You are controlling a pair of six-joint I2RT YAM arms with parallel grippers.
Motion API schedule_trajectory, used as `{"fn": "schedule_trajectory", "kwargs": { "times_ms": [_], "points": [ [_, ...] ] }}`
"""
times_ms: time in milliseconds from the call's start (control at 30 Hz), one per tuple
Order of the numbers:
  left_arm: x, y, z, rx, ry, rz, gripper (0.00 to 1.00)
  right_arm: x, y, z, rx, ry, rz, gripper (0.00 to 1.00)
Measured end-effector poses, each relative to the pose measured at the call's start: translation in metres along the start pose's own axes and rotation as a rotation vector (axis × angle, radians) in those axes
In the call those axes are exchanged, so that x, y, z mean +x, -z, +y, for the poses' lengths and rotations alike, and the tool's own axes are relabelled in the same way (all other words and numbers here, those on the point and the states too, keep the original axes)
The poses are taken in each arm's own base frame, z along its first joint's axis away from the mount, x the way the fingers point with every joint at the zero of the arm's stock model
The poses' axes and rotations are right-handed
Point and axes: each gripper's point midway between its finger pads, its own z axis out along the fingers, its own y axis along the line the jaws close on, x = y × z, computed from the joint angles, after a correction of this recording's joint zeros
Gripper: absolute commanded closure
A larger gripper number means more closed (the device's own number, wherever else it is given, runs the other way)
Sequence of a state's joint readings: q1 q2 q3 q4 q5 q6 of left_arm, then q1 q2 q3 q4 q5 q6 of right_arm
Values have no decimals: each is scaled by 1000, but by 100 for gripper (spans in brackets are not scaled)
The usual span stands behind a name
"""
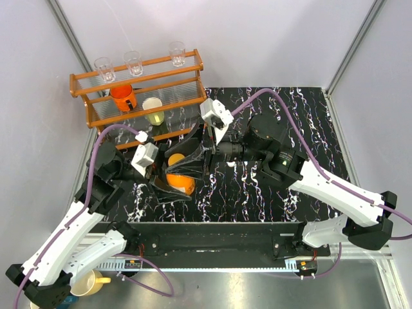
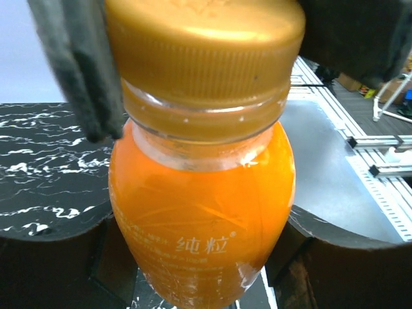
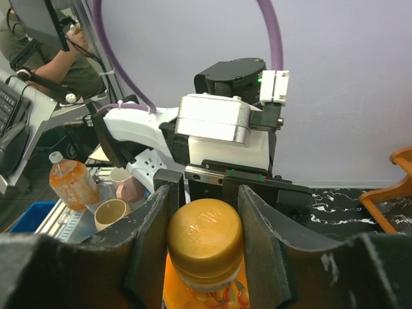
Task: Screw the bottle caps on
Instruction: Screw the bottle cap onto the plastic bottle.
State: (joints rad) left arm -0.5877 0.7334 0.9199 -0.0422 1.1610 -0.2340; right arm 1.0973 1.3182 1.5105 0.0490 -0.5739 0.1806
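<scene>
The left jaws are clamped on the body of the orange bottle point(image 2: 206, 212), held over mid-counter point(image 2: 45, 129). The right jaws are closed on either side of its cap point(image 3: 205, 235), which sits on the neck. To seat it well, I judge the right wrist should turn about the bottle's axis, cap level so the thread does not cross, while the left grip holds firm. White characters "纯粒" show on the label; the smaller print and the cap's embossing are unreadable.
</scene>
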Motion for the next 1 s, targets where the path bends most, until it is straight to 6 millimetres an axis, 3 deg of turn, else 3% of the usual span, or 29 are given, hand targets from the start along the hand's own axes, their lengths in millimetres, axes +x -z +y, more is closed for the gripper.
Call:
{"fn": "schedule_trajectory", "kwargs": {
  "times_ms": [367,533,567,633,667,700,833,1000],
  "points": [
    [3,4,25,-144,-42,9,84,1,1,-20,123,-33,-6,79],
    [2,5,30,-175,-46,6,84,1,3,-26,159,-39,-8,69],
    [2,5,32,-182,-47,6,84,1,3,-28,172,-40,-9,54],
    [2,6,34,-194,-46,4,83,1,5,-30,187,-36,-9,38],
    [2,6,34,-198,-45,4,83,1,6,-31,196,-34,-7,25],
    [2,6,35,-201,-44,5,83,1,8,-33,213,-29,-5,19],
    [2,4,22,-124,-24,-1,82,-6,20,-34,251,19,-4,10],
    [7,3,-3,21,15,5,82,-31,38,-13,212,100,-41,9]
  ]
}}
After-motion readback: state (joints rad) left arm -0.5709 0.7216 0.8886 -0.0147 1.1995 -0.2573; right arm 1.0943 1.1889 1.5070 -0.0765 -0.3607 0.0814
